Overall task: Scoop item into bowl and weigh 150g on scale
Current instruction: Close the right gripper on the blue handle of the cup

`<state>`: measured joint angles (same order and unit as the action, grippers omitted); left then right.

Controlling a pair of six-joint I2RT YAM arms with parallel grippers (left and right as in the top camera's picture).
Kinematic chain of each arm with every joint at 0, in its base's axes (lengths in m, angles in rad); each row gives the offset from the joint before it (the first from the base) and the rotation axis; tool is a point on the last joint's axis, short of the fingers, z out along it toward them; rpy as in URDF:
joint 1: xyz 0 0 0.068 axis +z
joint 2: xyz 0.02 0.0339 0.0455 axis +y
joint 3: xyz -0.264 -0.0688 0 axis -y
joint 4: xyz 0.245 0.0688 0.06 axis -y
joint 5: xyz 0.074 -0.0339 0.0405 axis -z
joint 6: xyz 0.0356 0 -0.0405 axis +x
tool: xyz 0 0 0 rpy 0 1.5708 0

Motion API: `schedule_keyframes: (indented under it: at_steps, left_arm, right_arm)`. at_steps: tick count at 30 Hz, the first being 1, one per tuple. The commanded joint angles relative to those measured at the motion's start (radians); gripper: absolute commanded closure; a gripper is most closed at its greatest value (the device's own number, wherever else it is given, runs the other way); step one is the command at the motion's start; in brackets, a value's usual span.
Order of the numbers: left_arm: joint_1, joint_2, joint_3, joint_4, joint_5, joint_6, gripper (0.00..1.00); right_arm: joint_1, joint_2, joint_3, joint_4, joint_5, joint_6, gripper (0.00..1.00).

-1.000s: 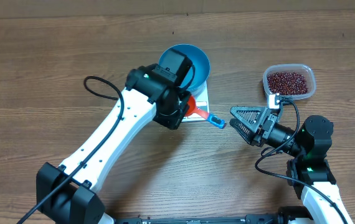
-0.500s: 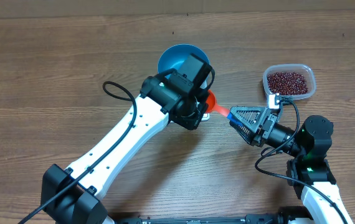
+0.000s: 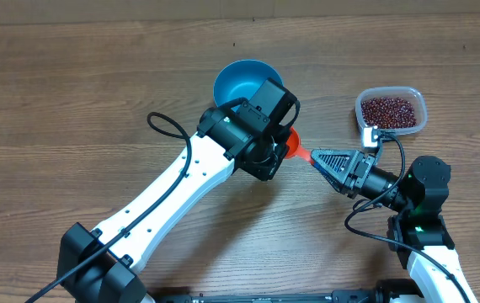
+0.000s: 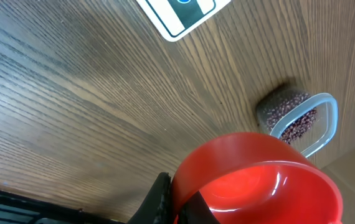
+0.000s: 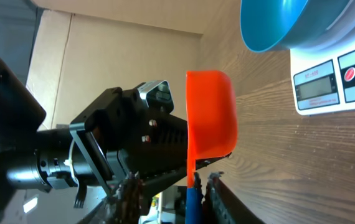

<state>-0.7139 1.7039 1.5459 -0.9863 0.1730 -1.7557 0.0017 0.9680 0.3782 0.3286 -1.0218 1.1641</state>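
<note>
A red scoop (image 3: 293, 145) with a blue handle (image 5: 192, 208) hangs over the table between both arms. My left gripper (image 3: 279, 140) is shut on the scoop's cup (image 4: 258, 180). My right gripper (image 3: 317, 157) has narrowed around the handle. One finger (image 5: 212, 186) lies against it, while the other looks blurred and slightly apart in the right wrist view. The scoop looks empty. The light-blue bowl (image 3: 240, 80) stands empty on the white scale (image 5: 333, 81). The maroon beans (image 3: 389, 110) lie in a clear tub at the right.
The clear tub (image 4: 327, 118) sits near the right rear of the wooden table, just behind my right arm (image 3: 417, 198). My left arm (image 3: 181, 189) stretches diagonally across the middle and covers most of the scale in the overhead view.
My left gripper carried the scoop rightward from beside the scale toward my right gripper. The right gripper's wide-open jaws have drawn in around the handle.
</note>
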Motion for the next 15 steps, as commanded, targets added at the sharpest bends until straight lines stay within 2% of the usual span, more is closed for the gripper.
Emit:
schedule_keyframes:
  at_steps: [1, 3, 6, 8, 10, 12, 13, 15]
  left_arm:
    - [-0.009, 0.009, -0.006, 0.000, 0.005, -0.014, 0.96]
    - [-0.009, 0.009, -0.006, 0.000, 0.005, -0.014, 0.96]
    - [-0.010, 0.009, -0.006, 0.000, 0.008, -0.014, 0.88]
    - [-0.010, 0.009, -0.006, 0.000, 0.012, -0.014, 0.83]
    - [-0.010, 0.009, -0.006, 0.000, 0.012, -0.013, 0.65]
    - [-0.010, 0.009, -0.006, -0.001, 0.011, -0.013, 0.19]
    - [-0.010, 0.009, -0.006, -0.003, 0.011, -0.013, 0.00]
    - [-0.010, 0.009, -0.006, -0.006, 0.010, 0.000, 0.00]
  right_arm:
    - [0.006, -0.001, 0.019, -0.024, 0.014, -0.021, 0.81]
    - [0.006, -0.001, 0.019, -0.041, 0.023, -0.036, 0.89]
    - [0.006, -0.001, 0.019, -0.047, 0.025, -0.047, 0.96]
    - [0.006, -0.001, 0.019, -0.047, 0.026, -0.047, 0.96]
    - [0.006, -0.001, 0.019, -0.047, 0.025, -0.047, 0.96]
    - [0.006, -0.001, 0.019, -0.047, 0.025, -0.047, 0.96]
    - [0.006, -0.001, 0.019, -0.047, 0.025, -0.047, 0.96]
    - [0.006, -0.001, 0.019, -0.047, 0.025, -0.048, 0.96]
